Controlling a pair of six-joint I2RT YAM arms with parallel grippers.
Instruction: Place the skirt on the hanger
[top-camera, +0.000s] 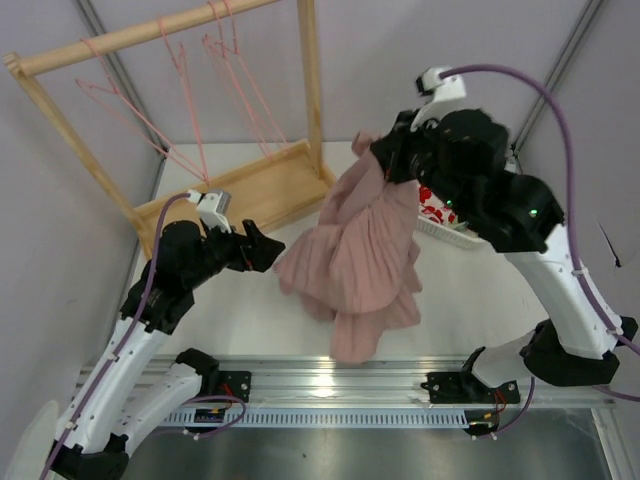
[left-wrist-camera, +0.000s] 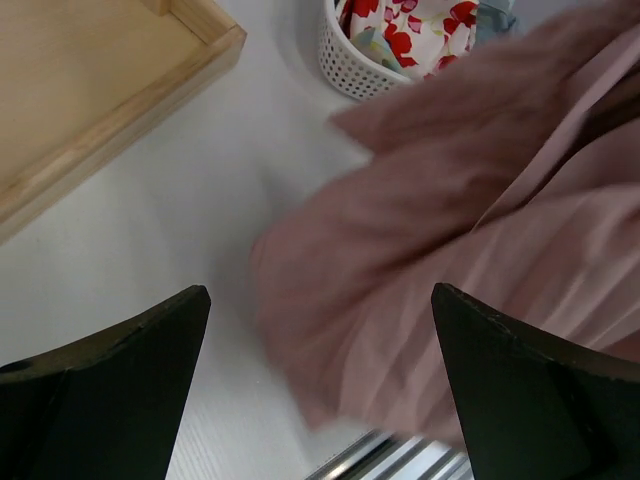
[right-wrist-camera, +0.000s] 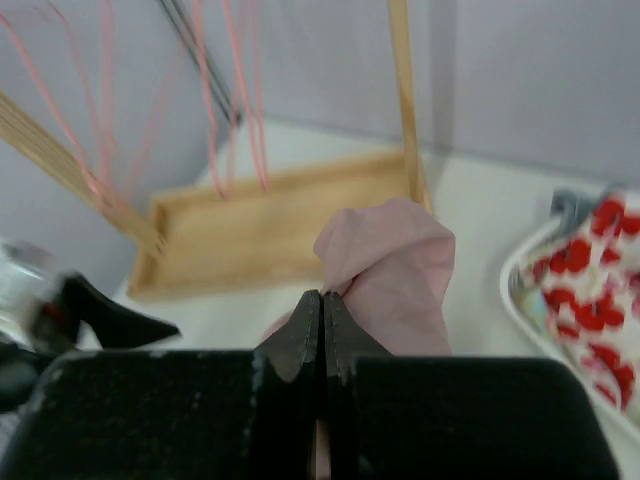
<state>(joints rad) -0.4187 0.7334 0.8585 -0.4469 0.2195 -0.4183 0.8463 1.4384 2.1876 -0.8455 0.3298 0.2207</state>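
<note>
Right gripper (right-wrist-camera: 322, 296): fingers pressed together on a pinch of the skirt (right-wrist-camera: 392, 258), a knob of pink fabric bunched just past the tips. The hold is high above the table (top-camera: 470, 300), so the garment hangs down in pleated folds with its lower edge free in the air above the surface near the front rail; my guess is the lift is meant to let the cloth fall open and show an edge. Left gripper (left-wrist-camera: 320, 292): fingers spread wide, holding nothing, low and aimed at the hanging side of the skirt, probably set up for a second grasp. Beyond them the pink hangers (top-camera: 225, 50) hang on the wooden rack (top-camera: 310, 70), well apart from the skirt; none has been taken. A white basket (left-wrist-camera: 350, 70) with a flowered cloth (left-wrist-camera: 420, 30) sits behind the skirt.
</note>
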